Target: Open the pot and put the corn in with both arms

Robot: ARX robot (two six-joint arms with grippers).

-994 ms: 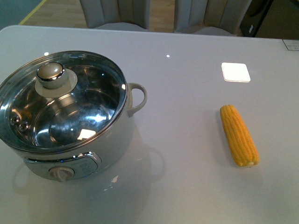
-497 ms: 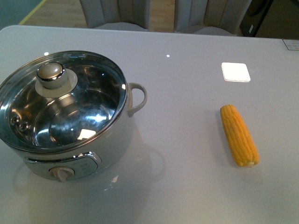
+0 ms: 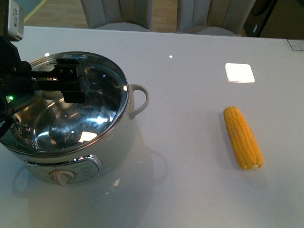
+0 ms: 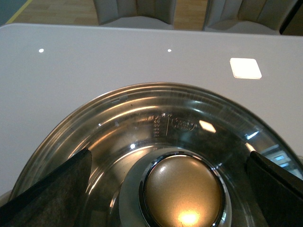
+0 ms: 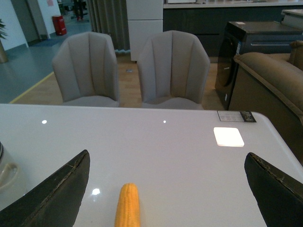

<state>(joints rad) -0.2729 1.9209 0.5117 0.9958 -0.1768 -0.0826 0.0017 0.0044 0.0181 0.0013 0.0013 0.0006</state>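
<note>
I'm hovering left gripper (image 3: 70,84), unclenched, over lid (image 3: 107,92) of pot (image 3: 118,137) | right gripper (image 5: 168,189) gaping | corn (image 3: 243,137) waiting near right edge, lid unopened

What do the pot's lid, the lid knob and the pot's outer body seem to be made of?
Lid: seemingly clear glass with a steel rim; the shiny interior shows through it. Knob: polished metal by its look, or metal-coated plastic; it mirrors a light. Pot body: glossy white, probably plastic or enamelled metal.
</note>
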